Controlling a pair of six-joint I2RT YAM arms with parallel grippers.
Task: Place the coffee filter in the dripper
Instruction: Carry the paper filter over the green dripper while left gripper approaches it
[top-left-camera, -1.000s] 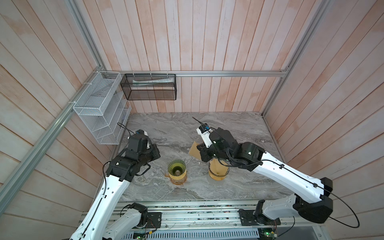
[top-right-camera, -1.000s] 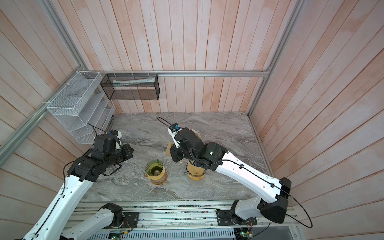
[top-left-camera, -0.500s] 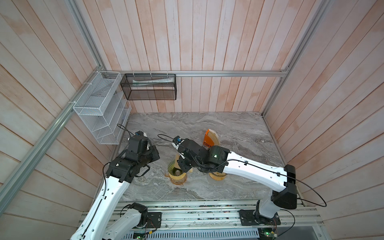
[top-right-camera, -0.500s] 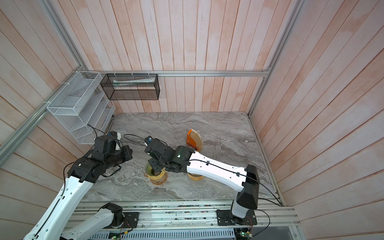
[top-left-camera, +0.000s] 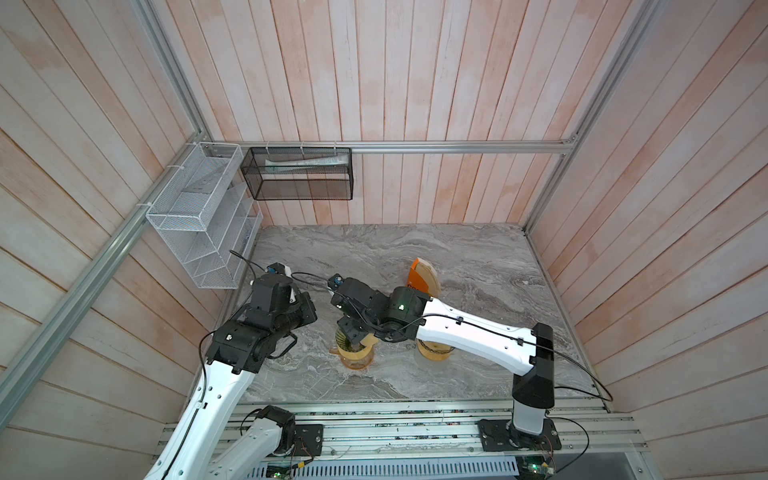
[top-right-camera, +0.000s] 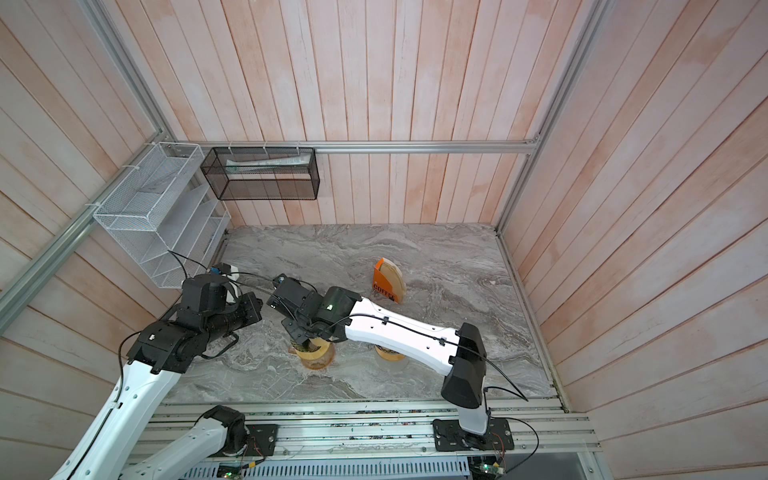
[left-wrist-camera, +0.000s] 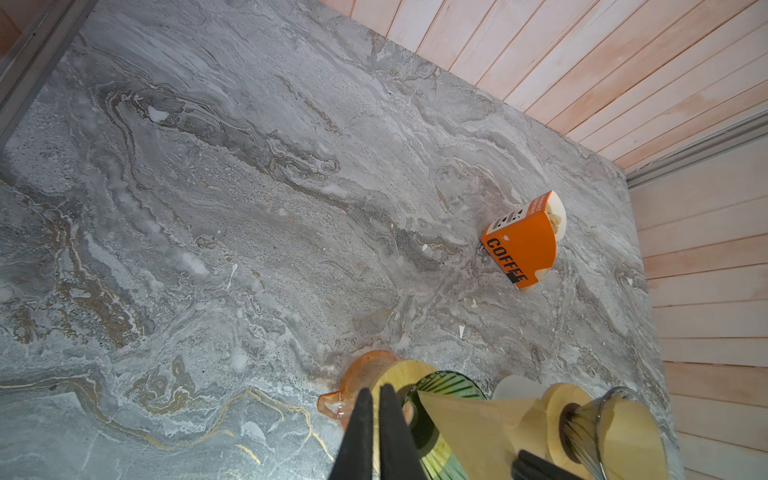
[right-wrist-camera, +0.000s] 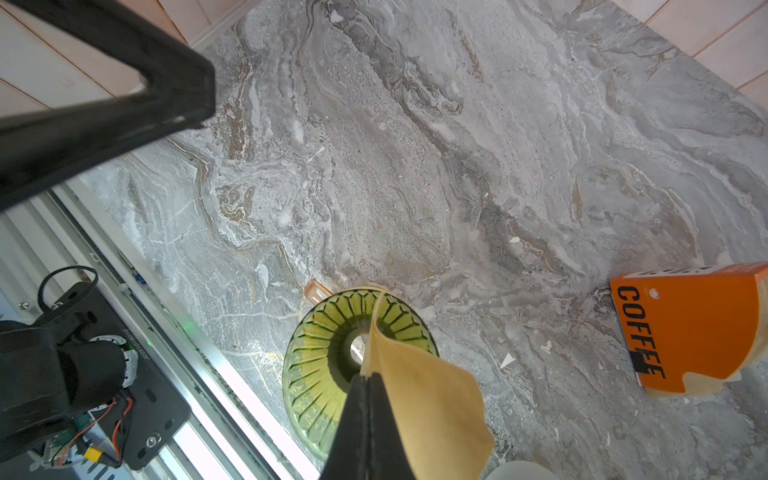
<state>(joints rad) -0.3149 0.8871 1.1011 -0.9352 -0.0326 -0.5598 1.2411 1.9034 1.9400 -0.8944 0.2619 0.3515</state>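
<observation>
A brown paper coffee filter (right-wrist-camera: 428, 399) is pinched at its edge by my right gripper (right-wrist-camera: 369, 376), which is shut on it. The filter's tip hangs over the open mouth of the green ribbed glass dripper (right-wrist-camera: 320, 374). That dripper sits on a wooden collar (left-wrist-camera: 405, 374) atop an orange glass carafe (left-wrist-camera: 357, 370). In both top views my right gripper (top-left-camera: 353, 332) covers the dripper (top-left-camera: 343, 338), reaching across the middle. My left gripper (left-wrist-camera: 375, 392) hovers just left of the carafe, shut, with nothing between its fingers.
An orange filter box (top-left-camera: 422, 276) marked COFFEE stands behind, filters showing in it. A second dripper on a wooden stand (top-left-camera: 434, 353) sits under my right forearm. White (top-left-camera: 199, 216) and black (top-left-camera: 299, 174) wire baskets hang on the walls. The rail (right-wrist-camera: 216, 361) edges the marble table near the dripper.
My right arm has swung left with the filter, from behind the gap between the two drippers to above the green dripper, uncovering the orange box. The left arm has hardly moved.
</observation>
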